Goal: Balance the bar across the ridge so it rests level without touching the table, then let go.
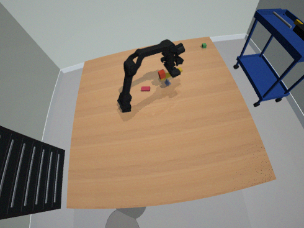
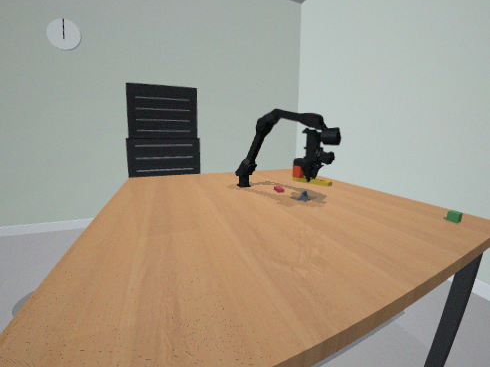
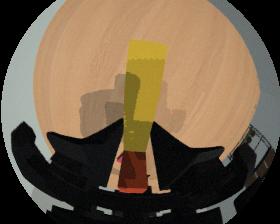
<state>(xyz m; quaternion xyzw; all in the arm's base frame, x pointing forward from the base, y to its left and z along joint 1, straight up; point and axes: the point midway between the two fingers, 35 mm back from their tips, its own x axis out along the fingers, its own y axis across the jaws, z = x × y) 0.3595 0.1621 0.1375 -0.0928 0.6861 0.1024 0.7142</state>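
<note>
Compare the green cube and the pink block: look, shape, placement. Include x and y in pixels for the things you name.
Color: the cube (image 1: 204,45) (image 2: 454,216) is green, the block (image 1: 145,89) (image 2: 279,189) pinkish red.
Shape: the cube is roughly as tall as wide; the block is flat and oblong.
Placement: the cube sits near a table corner, far from the arm's base (image 1: 125,106) (image 2: 244,181); the block lies much nearer that base.
Shared: both rest on the table, outside the pincer (image 3: 138,122).

Seen from above, the flat block (image 1: 145,89) (image 2: 279,189) lies on the worktop (image 1: 161,158) (image 2: 225,255) between the arm's base (image 1: 126,110) (image 2: 244,185) and the ridge (image 1: 167,82) (image 2: 304,196), with the cube (image 1: 204,45) (image 2: 454,216) near the far right corner and the cart (image 1: 279,40) beyond the right edge.
</note>
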